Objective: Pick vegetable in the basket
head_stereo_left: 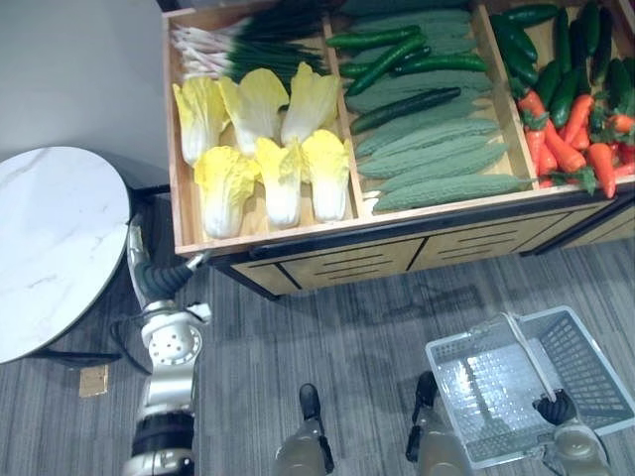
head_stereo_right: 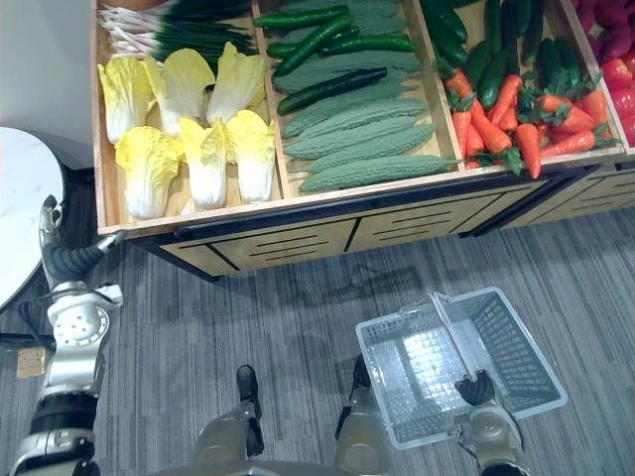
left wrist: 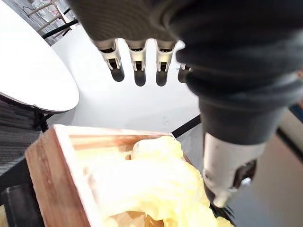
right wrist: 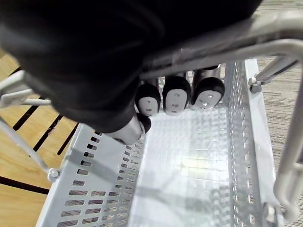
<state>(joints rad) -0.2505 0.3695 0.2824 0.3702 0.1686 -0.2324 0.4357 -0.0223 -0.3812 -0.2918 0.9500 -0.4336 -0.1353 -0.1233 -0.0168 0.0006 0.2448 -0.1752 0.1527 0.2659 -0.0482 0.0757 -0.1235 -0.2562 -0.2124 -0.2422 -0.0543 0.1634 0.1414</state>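
Observation:
Yellow napa cabbages (head_stereo_left: 260, 149) lie in the left compartment of the wooden produce stand (head_stereo_left: 377, 260). My left hand (head_stereo_left: 164, 276) is raised at the stand's front left corner, open, its straight fingers (left wrist: 137, 61) to the left of the nearest cabbage (left wrist: 151, 179) and apart from it. A grey plastic basket (head_stereo_left: 446, 352) hangs low on my right, with nothing inside. My right hand (head_stereo_left: 556, 409) is shut on the basket's handle (right wrist: 265, 49), its fingers (right wrist: 175, 97) curled round the bar.
A round white marble table (head_stereo_left: 50, 248) stands close on the left of my left arm. The stand also holds green onions (head_stereo_left: 248, 40), cucumbers (head_stereo_left: 397, 59), bitter gourds (head_stereo_left: 437, 149), carrots (head_stereo_left: 566, 139) and red peppers (head_stereo_right: 610, 59). Grey floor lies between stand and basket.

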